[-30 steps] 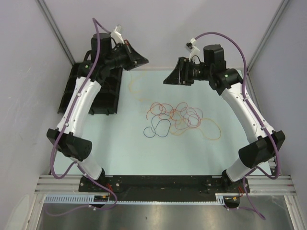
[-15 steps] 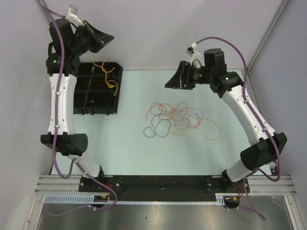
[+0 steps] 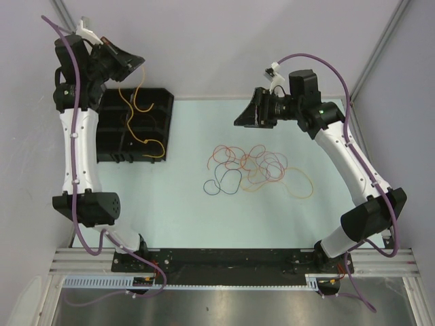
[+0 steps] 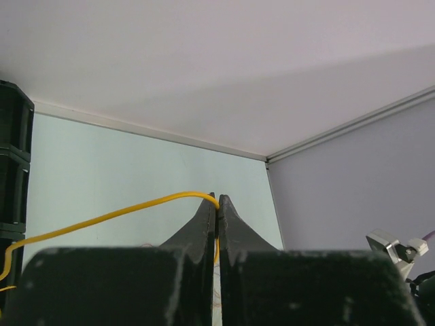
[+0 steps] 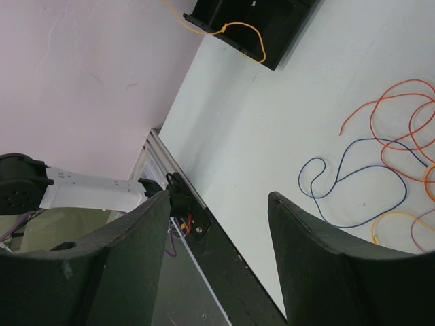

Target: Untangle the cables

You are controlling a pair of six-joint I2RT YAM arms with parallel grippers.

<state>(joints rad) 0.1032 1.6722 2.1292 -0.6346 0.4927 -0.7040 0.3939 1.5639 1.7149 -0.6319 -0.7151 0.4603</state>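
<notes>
A tangle of thin orange, red and dark blue cables (image 3: 255, 168) lies on the pale table, right of centre; part of it shows in the right wrist view (image 5: 380, 163). My left gripper (image 3: 136, 62) is raised at the far left, shut on a yellow cable (image 3: 132, 109) that hangs down over the black tray (image 3: 112, 146). In the left wrist view the yellow cable (image 4: 122, 214) runs left from the closed gripper (image 4: 218, 199). My right gripper (image 3: 243, 114) is open and empty, held above the table behind the tangle; in its own view (image 5: 217, 197) nothing is between the fingers.
The black compartmented tray sits at the far left of the table, also visible in the right wrist view (image 5: 272, 27). Grey walls close the back and both sides. The arm bases stand on a rail (image 3: 231, 259) at the near edge.
My left gripper has swung from mid-back to the far left and risen, carrying the yellow cable away from the tangle to over the tray. The right arm has barely moved.
</notes>
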